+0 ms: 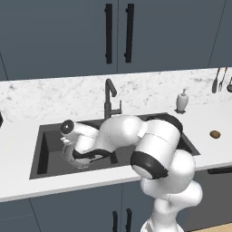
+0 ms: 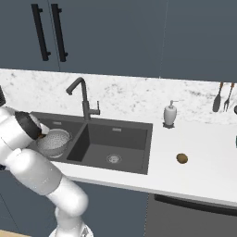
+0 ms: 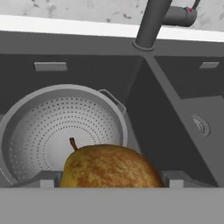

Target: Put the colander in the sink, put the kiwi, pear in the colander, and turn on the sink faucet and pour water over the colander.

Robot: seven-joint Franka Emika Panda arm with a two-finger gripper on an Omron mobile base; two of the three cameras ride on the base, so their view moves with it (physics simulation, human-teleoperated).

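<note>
Currently: gripper (image 3: 111, 183) holding the pear (image 3: 109, 168) between widely spread fingers, hovering over the colander (image 3: 61, 131). Colander sitting in the sink (image 2: 134, 134), in the basin left of the faucet (image 2: 83, 99). Kiwi (image 2: 182, 158) lying on the counter right of the sink. Remaining, by appearance: dropping pear, fetching kiwi, running water.

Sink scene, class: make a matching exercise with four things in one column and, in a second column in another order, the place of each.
Things:
1. colander
2. pear
3. kiwi
4. sink faucet

Places:
A. on the counter right of the sink
B. between the gripper fingers, above the colander
C. in the left basin
D. behind the divider between the basins

Pairs: 1-C, 2-B, 3-A, 4-D
</note>
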